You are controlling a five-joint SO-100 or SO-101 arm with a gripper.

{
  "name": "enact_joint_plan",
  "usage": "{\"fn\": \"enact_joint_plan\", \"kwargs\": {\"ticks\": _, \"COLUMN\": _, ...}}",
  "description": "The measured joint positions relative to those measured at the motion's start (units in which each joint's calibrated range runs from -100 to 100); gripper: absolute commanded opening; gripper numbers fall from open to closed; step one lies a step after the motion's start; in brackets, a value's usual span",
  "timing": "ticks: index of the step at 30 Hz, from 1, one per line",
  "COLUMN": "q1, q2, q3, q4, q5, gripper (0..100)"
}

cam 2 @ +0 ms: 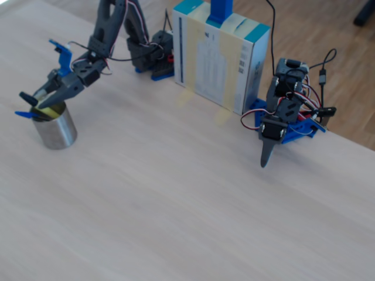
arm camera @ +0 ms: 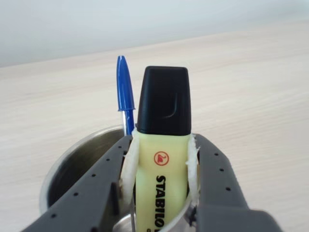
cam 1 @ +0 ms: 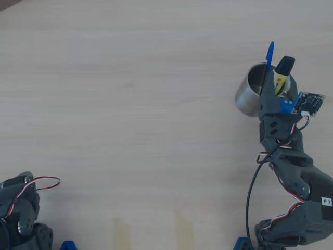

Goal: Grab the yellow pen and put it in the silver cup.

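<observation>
The yellow pen (arm camera: 161, 164), a chunky highlighter with a black cap, stands upright between the white-padded fingers (arm camera: 217, 179) of my gripper (arm camera: 161, 193), which is shut on it. Its lower end dips inside the mouth of the silver cup (arm camera: 63, 169), behind the near rim. In the overhead view the yellow pen (cam 1: 281, 78) and gripper (cam 1: 278, 91) sit over the right side of the silver cup (cam 1: 243, 97). The fixed view shows the gripper (cam 2: 40, 105) over the cup (cam 2: 57, 133) at the far left.
A thin blue-capped ballpoint (arm camera: 124, 94) stands in the cup, leaning just left of the highlighter. A second arm (cam 2: 281, 123) rests folded at the table's edge, beside a white and teal box (cam 2: 220, 55). Pale wooden tabletop (cam 1: 130, 104) stretches left of the cup.
</observation>
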Motion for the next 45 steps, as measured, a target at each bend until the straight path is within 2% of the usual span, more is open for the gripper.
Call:
{"fn": "enact_joint_plan", "kwargs": {"ticks": 16, "q1": 0.0, "q2": 0.0, "q3": 0.1, "q4": 0.1, "q5": 0.2, "gripper": 34}}
{"fn": "enact_joint_plan", "kwargs": {"ticks": 22, "q1": -0.6, "q2": 0.1, "q3": -0.6, "q4": 0.1, "q5": 1.9, "gripper": 36}}
{"fn": "enact_joint_plan", "kwargs": {"ticks": 26, "q1": -1.3, "q2": 0.1, "q3": -0.6, "q4": 0.1, "q5": 1.9, "gripper": 42}}
{"fn": "enact_joint_plan", "kwargs": {"ticks": 34, "q1": -1.3, "q2": 0.0, "q3": -2.1, "q4": 0.2, "q5": 2.1, "gripper": 43}}
{"fn": "enact_joint_plan", "kwargs": {"ticks": 45, "q1": -3.3, "q2": -4.3, "q3": -2.3, "q4": 9.8, "q5": -0.3, "gripper": 43}}
